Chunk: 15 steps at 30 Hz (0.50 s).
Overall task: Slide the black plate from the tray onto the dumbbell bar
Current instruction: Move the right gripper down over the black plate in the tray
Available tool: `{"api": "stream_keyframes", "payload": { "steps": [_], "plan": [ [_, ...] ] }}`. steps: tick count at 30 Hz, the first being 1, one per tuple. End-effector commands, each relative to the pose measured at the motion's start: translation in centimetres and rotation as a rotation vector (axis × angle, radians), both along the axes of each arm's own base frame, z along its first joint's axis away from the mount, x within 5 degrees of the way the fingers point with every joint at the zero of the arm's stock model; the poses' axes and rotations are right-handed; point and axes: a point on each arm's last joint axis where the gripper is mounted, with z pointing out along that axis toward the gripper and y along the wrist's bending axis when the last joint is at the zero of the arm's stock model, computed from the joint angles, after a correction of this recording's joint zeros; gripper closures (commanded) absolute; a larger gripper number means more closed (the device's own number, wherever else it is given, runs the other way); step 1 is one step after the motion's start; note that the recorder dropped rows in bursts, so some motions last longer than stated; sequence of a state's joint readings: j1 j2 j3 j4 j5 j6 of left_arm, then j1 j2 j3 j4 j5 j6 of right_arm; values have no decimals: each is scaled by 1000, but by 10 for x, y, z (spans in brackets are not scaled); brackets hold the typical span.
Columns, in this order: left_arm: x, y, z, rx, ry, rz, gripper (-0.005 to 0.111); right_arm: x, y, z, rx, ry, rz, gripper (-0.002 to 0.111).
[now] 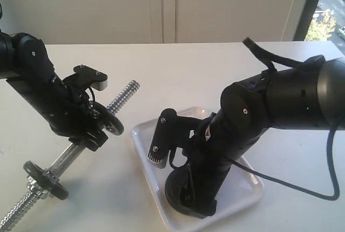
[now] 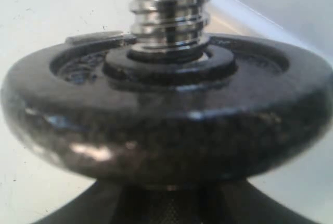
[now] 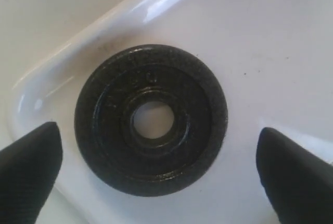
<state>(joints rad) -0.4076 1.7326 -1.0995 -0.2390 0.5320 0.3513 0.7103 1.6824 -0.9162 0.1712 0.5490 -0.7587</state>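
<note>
The black plate (image 3: pixel 151 120) lies flat in a corner of the white tray (image 3: pixel 250 36), its centre hole showing. My right gripper (image 3: pixel 156 130) hangs open above it, one fingertip (image 3: pixel 31 164) on each side, not touching. In the exterior view that gripper (image 1: pixel 186 191) points down into the tray (image 1: pixel 141 135) and hides part of the plate. My left gripper (image 1: pixel 90 129) is shut on the dumbbell bar (image 1: pixel 123 96), held slanted above the table. A worn grey disc (image 2: pixel 166 125) sits on the bar's threaded end (image 2: pixel 169 10), close to the fingers. A second disc (image 1: pixel 46 177) sits lower down the bar.
The white table (image 1: pixel 178 75) runs back to a pale wall. A black cable (image 1: pixel 302 184) loops from the right arm over the table at the right. The tray lies between the two arms, near the front edge.
</note>
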Motion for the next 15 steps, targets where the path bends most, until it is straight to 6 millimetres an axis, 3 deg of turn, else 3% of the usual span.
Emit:
{"api": "stream_keyframes", "payload": {
  "steps": [1,15],
  "plan": [
    [0,-4,14,-58,-35,32,107,3,4,-3,9,-23,-1,14],
    [0,-4,14,-57,-34,31,107,7,7,-30,-32,28,-10,14]
  ]
}}
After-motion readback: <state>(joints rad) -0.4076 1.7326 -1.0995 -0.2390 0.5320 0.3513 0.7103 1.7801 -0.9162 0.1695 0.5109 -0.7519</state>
